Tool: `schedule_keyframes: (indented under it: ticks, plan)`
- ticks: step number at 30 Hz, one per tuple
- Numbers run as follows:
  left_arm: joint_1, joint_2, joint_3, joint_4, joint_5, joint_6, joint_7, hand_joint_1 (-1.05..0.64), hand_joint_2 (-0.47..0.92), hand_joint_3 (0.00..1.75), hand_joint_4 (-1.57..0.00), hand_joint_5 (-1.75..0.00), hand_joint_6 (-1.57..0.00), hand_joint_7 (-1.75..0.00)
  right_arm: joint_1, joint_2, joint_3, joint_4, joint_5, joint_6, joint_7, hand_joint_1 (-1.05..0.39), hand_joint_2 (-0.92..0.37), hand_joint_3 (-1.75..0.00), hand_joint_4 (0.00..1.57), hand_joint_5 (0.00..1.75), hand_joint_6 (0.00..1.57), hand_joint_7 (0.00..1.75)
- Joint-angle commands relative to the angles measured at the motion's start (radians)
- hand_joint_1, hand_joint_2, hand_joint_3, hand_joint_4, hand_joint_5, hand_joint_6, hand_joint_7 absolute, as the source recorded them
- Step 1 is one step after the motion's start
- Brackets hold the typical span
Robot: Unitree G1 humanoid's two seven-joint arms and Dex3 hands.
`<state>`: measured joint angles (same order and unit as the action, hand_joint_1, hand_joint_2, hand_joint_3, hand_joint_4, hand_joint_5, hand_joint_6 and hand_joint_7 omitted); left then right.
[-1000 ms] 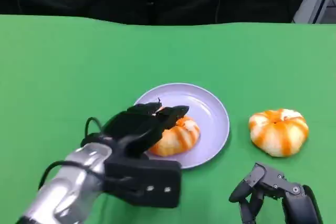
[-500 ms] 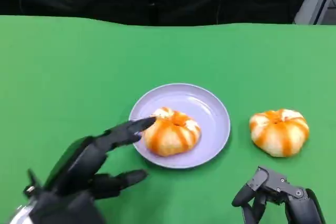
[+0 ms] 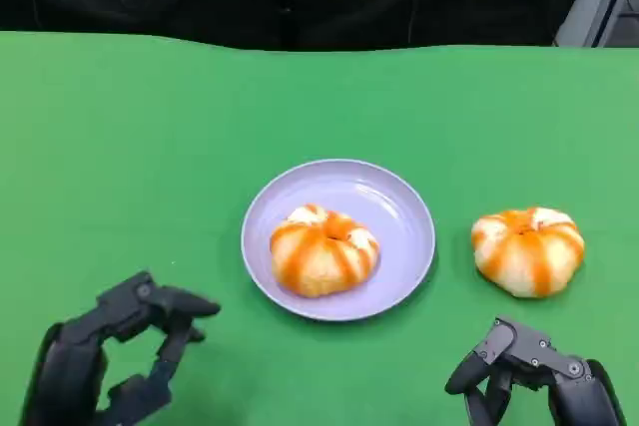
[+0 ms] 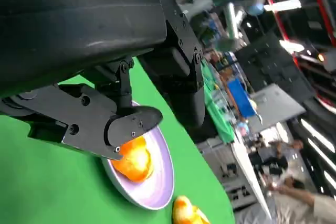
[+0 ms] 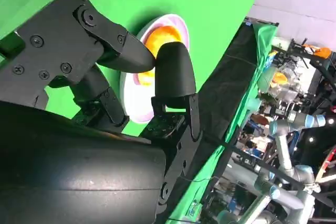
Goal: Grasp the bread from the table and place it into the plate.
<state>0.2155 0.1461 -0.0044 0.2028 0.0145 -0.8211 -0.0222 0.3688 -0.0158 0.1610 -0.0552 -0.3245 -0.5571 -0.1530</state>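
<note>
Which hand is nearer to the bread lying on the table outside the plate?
Right. The right hand sits just in front of the bread on the table; the left hand is far across, beyond the plate.

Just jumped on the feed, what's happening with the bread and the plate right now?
One bread already sits in the purple plate, and neither hand is touching it. The left hand is back at the near left of the table with its fingers apart, holding nothing. A second bread lies on the green table to the right of the plate, untouched. The right hand rests near the table's front edge, just short of that bread, also holding nothing.
</note>
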Motion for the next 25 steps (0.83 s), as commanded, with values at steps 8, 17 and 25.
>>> schedule_keyframes:
  ticks: [8,17,25]
  plan:
    - [0.036,-0.038,0.038,-0.037,-0.088,0.032,-0.024,0.02,0.55,1.14,-0.74,-1.74,-0.69,-1.61,0.001,-0.022,-0.019,-0.002,-0.009,-0.027,-0.014,-0.26,-0.41,-1.22,0.88,1.75,0.78,1.34]
    - [0.022,-0.056,0.055,-0.012,-0.066,0.013,-0.031,0.00,0.56,1.10,-0.73,-1.75,-0.69,-1.62,-0.004,-0.027,-0.021,0.003,-0.004,-0.035,-0.012,-0.24,-0.42,-1.20,0.88,1.75,0.78,1.34]
    - [0.017,-0.060,0.044,-0.008,-0.087,0.017,-0.066,-0.01,0.56,1.10,-0.75,-1.75,-0.70,-1.58,-0.005,-0.026,-0.024,0.002,-0.005,-0.027,-0.013,-0.24,-0.41,-1.19,0.87,1.75,0.79,1.33]
